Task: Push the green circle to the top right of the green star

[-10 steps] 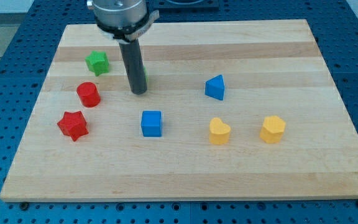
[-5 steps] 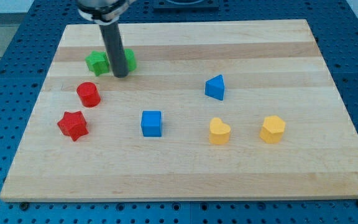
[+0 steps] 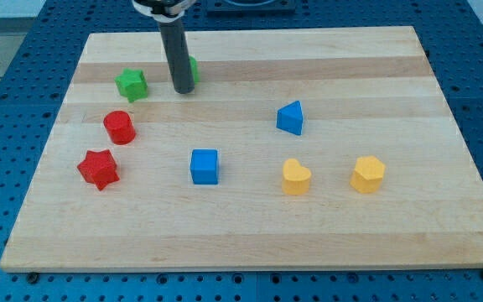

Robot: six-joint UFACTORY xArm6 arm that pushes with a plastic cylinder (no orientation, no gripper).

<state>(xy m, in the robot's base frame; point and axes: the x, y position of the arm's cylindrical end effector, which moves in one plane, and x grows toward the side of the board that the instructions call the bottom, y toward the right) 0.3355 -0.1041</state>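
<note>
Camera view, my tip: my tip (image 3: 183, 91) rests on the desk (image 3: 350, 59) just right of the green star (image 3: 131, 84), on the near side of the green circle.
Camera view, claw: there is no claw here, only the straight dark rod, so nothing is open, closed or held.
Camera view, green circle: the green circle (image 3: 193, 69) is mostly hidden behind the rod; a sliver shows at the rod's right edge, far and right of the star, apart from it.
Camera view, other blocks: red cylinder (image 3: 119, 127) and red star (image 3: 98, 169) at near left; blue cube (image 3: 205, 166) in the middle; blue triangular block (image 3: 290, 117) to the right; yellow heart (image 3: 296, 177) and yellow hexagon (image 3: 367, 174) at near right.
Handling, my judgement: the circle looks a small, light, rigid piece that slides easily on smooth wood and may roll off a glancing push. Contact should be squarely on its side, through its centre.
Progress, my judgement: it appears at or close to the wanted spot.
</note>
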